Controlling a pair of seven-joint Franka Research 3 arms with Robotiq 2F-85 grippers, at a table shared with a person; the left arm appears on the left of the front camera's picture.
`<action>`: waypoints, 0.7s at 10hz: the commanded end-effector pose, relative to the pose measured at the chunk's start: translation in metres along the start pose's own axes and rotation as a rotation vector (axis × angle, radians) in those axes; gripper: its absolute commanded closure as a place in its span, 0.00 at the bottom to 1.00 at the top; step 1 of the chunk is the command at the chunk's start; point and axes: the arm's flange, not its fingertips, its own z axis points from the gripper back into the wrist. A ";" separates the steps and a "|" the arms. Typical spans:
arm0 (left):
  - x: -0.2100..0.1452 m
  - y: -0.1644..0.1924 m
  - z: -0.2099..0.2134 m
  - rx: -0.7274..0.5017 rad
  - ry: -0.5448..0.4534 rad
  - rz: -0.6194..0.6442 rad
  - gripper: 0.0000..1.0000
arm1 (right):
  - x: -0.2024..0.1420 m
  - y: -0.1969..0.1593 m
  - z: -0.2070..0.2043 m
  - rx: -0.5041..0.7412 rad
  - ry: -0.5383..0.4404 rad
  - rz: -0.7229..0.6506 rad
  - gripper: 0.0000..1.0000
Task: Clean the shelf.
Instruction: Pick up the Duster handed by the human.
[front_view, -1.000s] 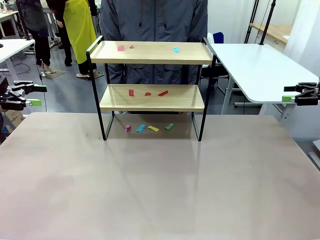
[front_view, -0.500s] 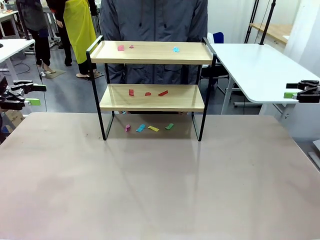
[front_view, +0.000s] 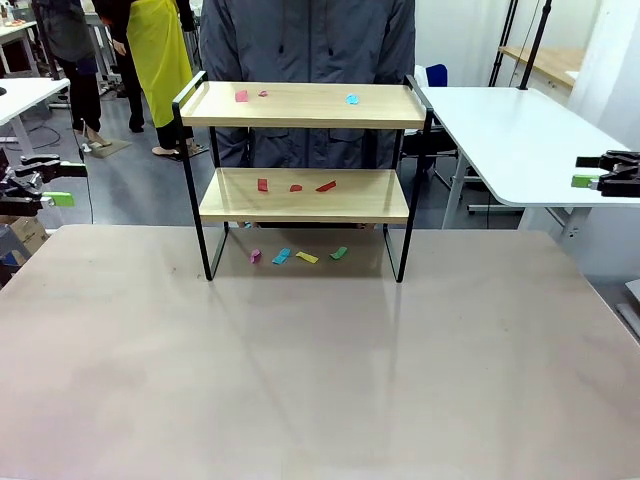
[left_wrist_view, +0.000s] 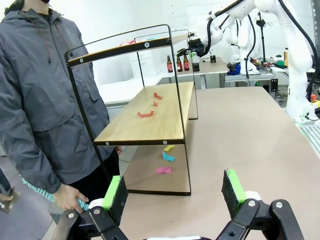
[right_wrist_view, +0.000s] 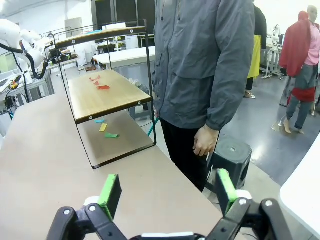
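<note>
The shelf (front_view: 300, 105) stands at the table's far middle, two wooden boards in a thin black frame. Small pink and cyan scraps (front_view: 241, 96) lie on its top board and three red scraps (front_view: 326, 186) on the lower board. My left gripper (front_view: 60, 183) hangs open off the table's left edge, well away from the shelf. My right gripper (front_view: 588, 171) hangs open off the right edge. The left wrist view looks between open green pads (left_wrist_view: 114, 192) at the shelf (left_wrist_view: 145, 127) from its side. The right wrist view does the same from the other side of the shelf (right_wrist_view: 107, 95).
Several coloured scraps (front_view: 306, 257) lie on the table (front_view: 320, 370) under the shelf. A person in a grey jacket (front_view: 310, 45) stands right behind the shelf, one hand (right_wrist_view: 204, 141) hanging by the table edge. A white table (front_view: 510, 140) stands at the back right.
Both grippers have drifted outward and slightly up, the left toward the left edge, the right toward the right edge. The shelf and scraps have not moved.
</note>
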 end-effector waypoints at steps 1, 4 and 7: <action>0.007 -0.001 -0.002 0.045 -0.033 -0.030 0.00 | -0.003 0.000 -0.001 0.002 0.002 -0.004 0.00; 0.000 0.000 0.000 0.000 0.000 0.000 0.00 | -0.003 0.000 -0.001 0.002 0.002 -0.004 0.00; 0.000 0.000 0.000 0.000 0.000 0.000 0.00 | -0.003 0.000 -0.001 0.002 0.002 -0.004 0.00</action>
